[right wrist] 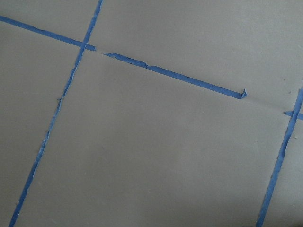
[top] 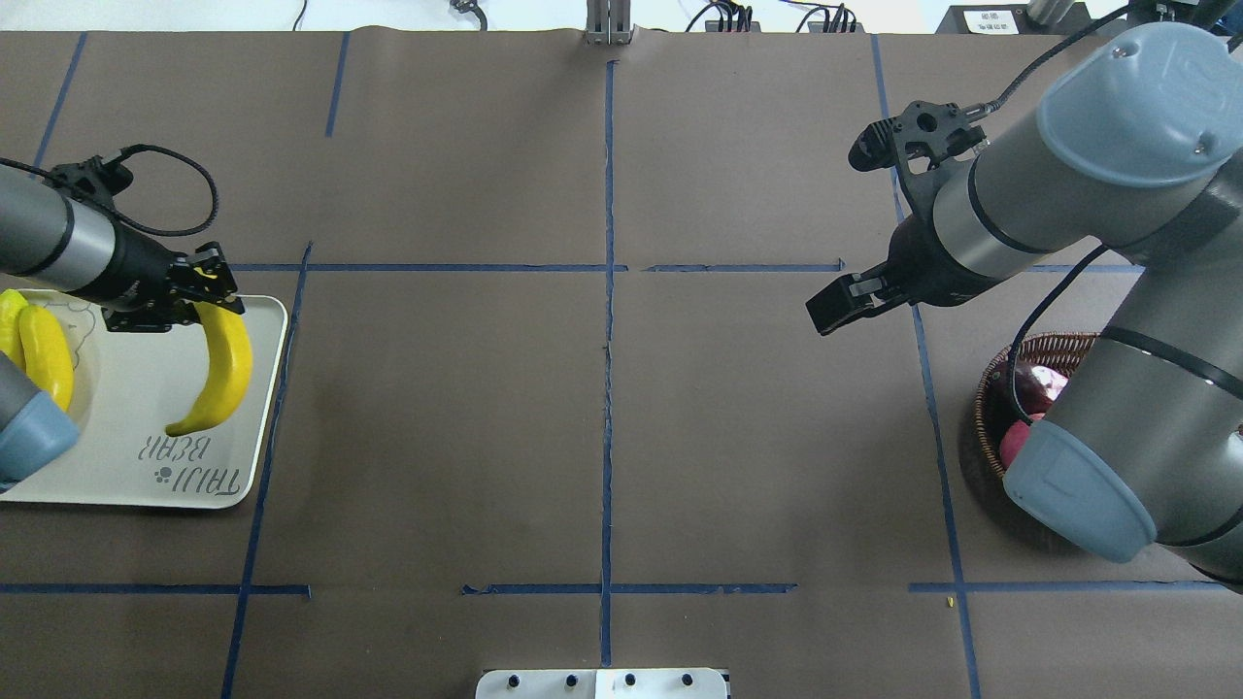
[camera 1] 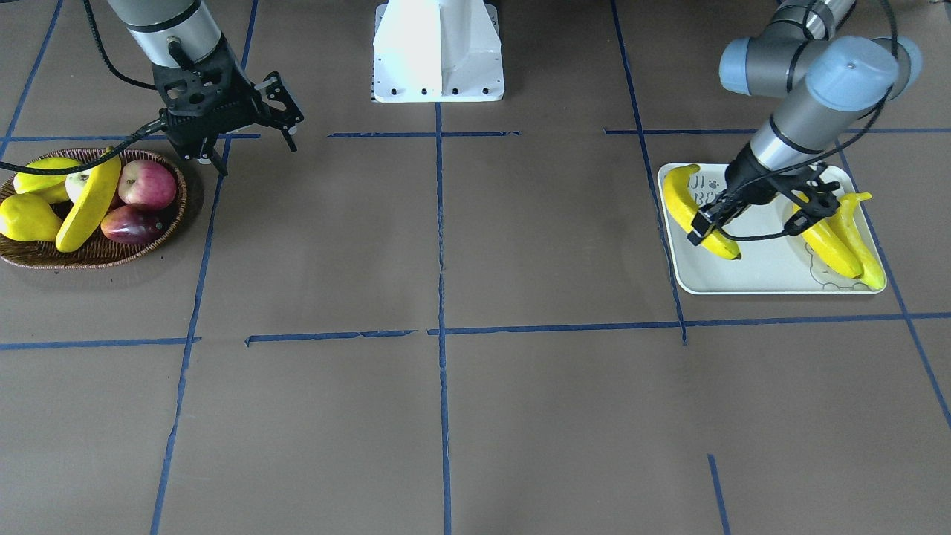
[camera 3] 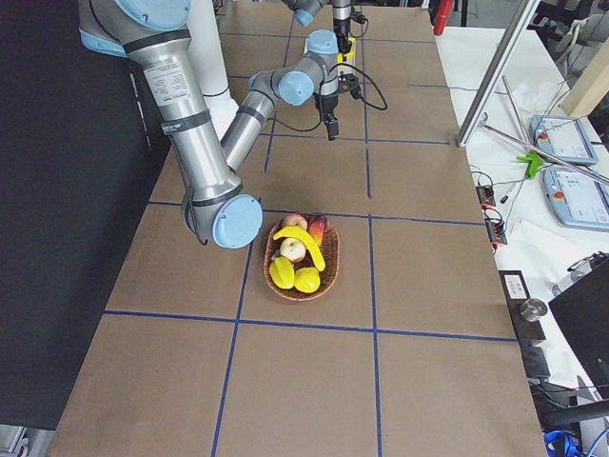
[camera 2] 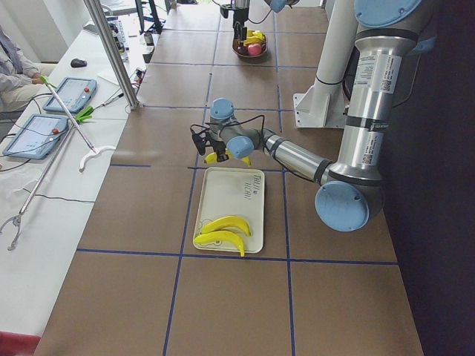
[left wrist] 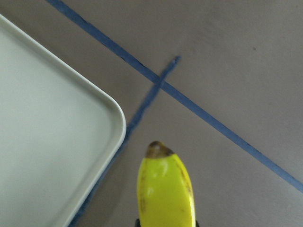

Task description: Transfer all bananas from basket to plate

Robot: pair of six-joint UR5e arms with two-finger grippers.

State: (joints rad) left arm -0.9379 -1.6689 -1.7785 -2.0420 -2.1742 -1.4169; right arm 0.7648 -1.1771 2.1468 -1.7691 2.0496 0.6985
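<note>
My left pincer (top: 216, 293) is clamped on one end of a banana (top: 225, 374), the jaws narrowed to the fruit's width. On the overhead view that banana curves away from the pincer toward 6 o'clock, over the 3 o'clock side of the plate (top: 117, 408). I cannot tell whether its low tip touches the plate. On my left wrist camera the short brown-capped end of it pokes out over the worktop (top: 437, 437), with the plate's rounded corner at 9 o'clock of it. Two more bananas (top: 44, 354) lie side by side along the plate's 9 o'clock side, apart from the held one. The grey lettering sits at the plate's 6 o'clock end.

My right pincer (camera 1: 258, 156) is spread wide and grips nothing. It hangs over the worktop, and its wrist camera gives me only brown paper and blue tape lines (right wrist: 175, 75). On the overhead view the basket (top: 986, 408) sits near it at about 5 o'clock, mostly hidden under the right arm. The front-facing view shows the fourth banana (camera 1: 93, 200) lying across the fruit in the basket. A red apple (camera 1: 147, 184) and a darker red fruit (camera 1: 130, 223) lie on one side of it, a yellow pear (camera 1: 26, 219) and another yellow fruit (camera 1: 41, 174) on the other.
</note>
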